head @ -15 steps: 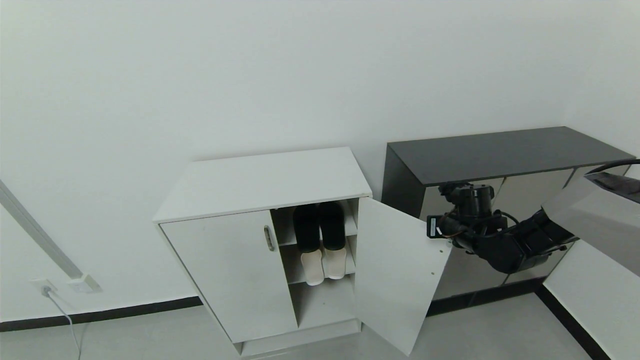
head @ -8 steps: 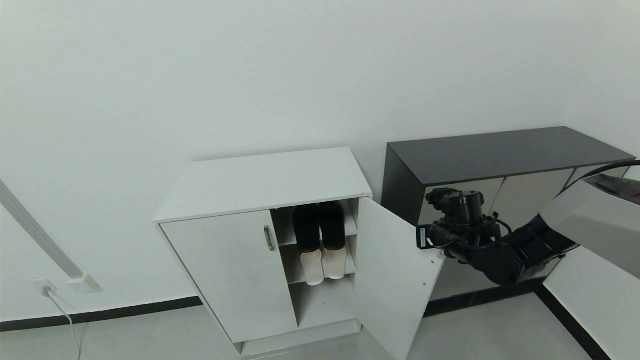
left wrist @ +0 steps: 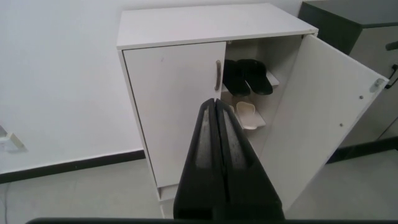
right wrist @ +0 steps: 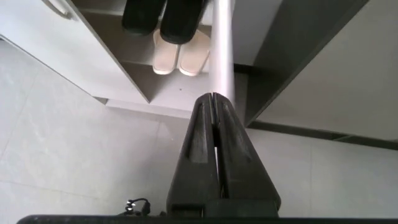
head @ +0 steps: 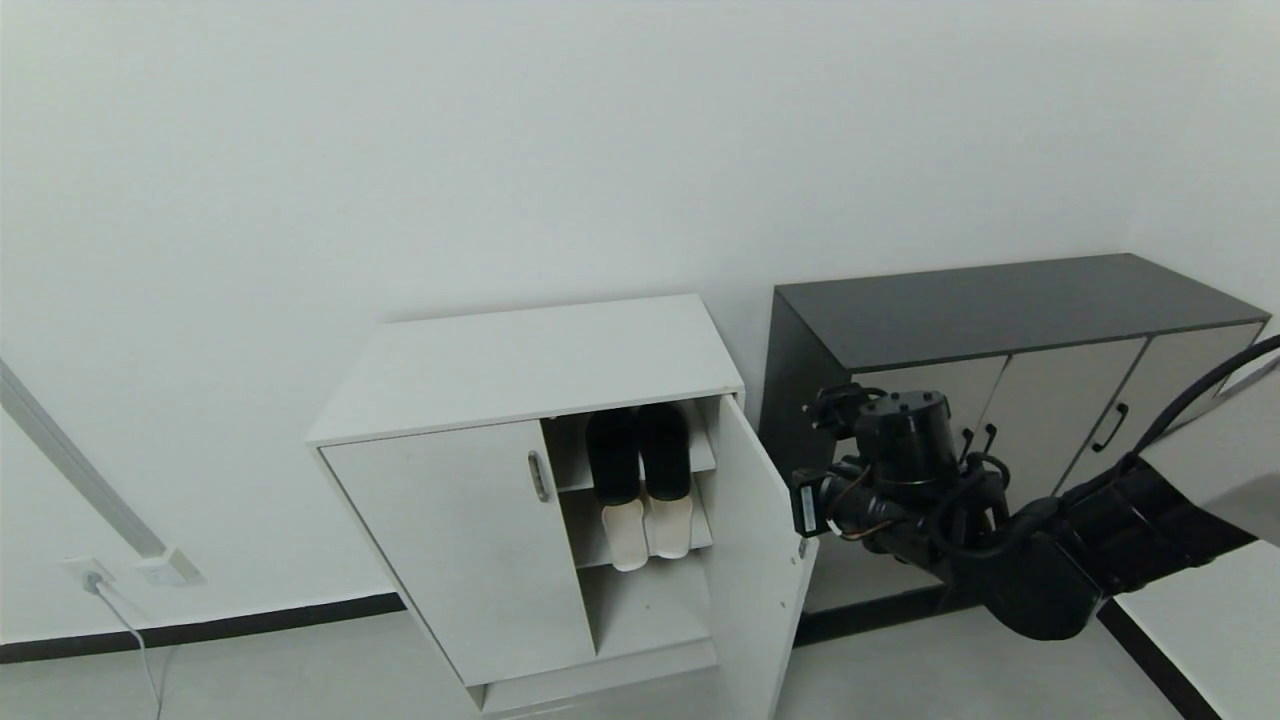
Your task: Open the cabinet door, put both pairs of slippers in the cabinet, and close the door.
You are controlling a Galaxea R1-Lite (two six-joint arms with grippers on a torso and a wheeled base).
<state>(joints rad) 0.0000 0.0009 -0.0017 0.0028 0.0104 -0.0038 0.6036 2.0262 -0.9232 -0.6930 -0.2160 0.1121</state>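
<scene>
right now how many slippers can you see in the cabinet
4. Two black slippers side by side on the upper shelf, two white slippers side by side on the shelf just below. The closed left door may hide more.

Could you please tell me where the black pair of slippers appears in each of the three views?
Head view: black slippers on the cabinet's upper shelf, between the closed door and the open door.
Left wrist view: black slippers on that shelf, just past the closed door's handle.
Right wrist view: black slippers beside the open door's edge.
Shared landmark: white slippers one shelf lower.
</scene>
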